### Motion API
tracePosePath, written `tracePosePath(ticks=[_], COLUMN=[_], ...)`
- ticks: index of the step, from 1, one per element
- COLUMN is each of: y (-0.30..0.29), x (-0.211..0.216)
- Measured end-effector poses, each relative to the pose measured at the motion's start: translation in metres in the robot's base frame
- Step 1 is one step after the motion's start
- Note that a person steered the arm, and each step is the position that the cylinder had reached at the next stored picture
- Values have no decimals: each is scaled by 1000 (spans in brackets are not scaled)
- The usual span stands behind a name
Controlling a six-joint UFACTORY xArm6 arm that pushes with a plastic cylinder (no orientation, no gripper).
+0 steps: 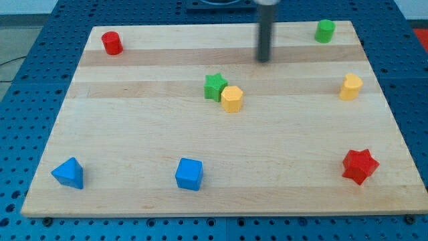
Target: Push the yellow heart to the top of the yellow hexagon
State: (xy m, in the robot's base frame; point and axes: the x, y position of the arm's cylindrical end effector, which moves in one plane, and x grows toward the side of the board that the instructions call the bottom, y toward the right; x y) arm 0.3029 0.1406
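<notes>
The yellow hexagon (pixel 232 98) lies near the board's middle, touching the lower right side of a green star (pixel 215 86). The yellow heart (pixel 350 87) lies far off at the view's right, near the board's right edge. My tip (pixel 264 60) stands on the board above and to the right of the hexagon, apart from it and touching no block. The heart is well to the right of my tip and a little lower.
A red cylinder (pixel 112 43) sits at the top left corner and a green cylinder (pixel 325 31) at the top right. A blue triangle (pixel 69 173), a blue cube (pixel 188 174) and a red star (pixel 360 166) lie along the bottom. The wooden board (pixel 134 120) rests on a blue perforated table.
</notes>
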Motion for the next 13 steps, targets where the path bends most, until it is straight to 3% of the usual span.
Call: tracePosePath(ticks=[1,3,4,5,6,8,9,11,12,13], y=[82,122,107,25,40,-29,-61,-57,-115,-22], x=[48,78,101,113,121,149,130,92,94,55])
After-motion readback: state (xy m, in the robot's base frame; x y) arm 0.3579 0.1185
